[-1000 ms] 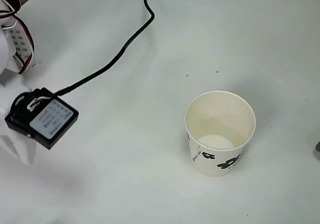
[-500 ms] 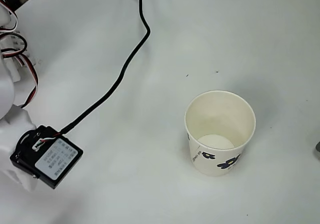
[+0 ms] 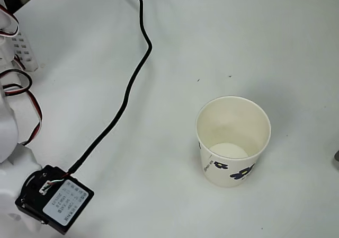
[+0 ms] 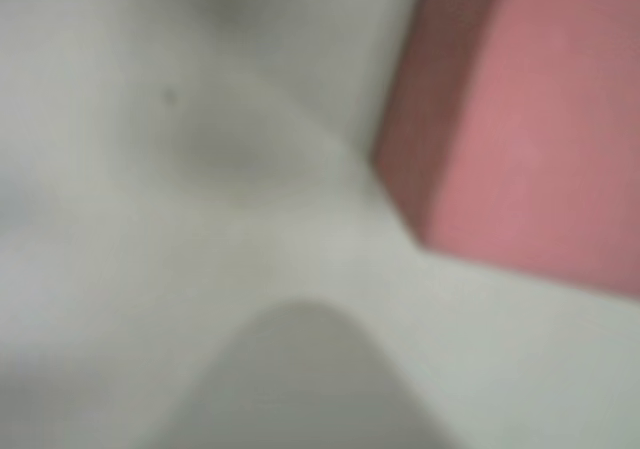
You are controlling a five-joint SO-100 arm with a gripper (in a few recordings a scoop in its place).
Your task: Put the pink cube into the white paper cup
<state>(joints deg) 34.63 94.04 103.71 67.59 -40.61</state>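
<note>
1. Pink cube [image 4: 520, 119] fills the upper right of the wrist view, blurred, very close to the lens, resting on the white table [image 4: 150, 219].
2. White paper cup [image 3: 233, 141] stands upright right of centre in the overhead view, mouth open, inside bare.
3. Cup side has dark blue flower prints and small text, too small to read.
4. Black box [image 3: 54, 199] with a grey label sits on the white arm [image 3: 10, 142] at lower left; label writing unreadable.
5. Black cable [image 3: 127, 84] runs from the box to the top edge.
6. Gripper [image 4: 300, 379]: a pale blurred finger at the bottom of the wrist view; cannot tell whether spread or closed.
</note>
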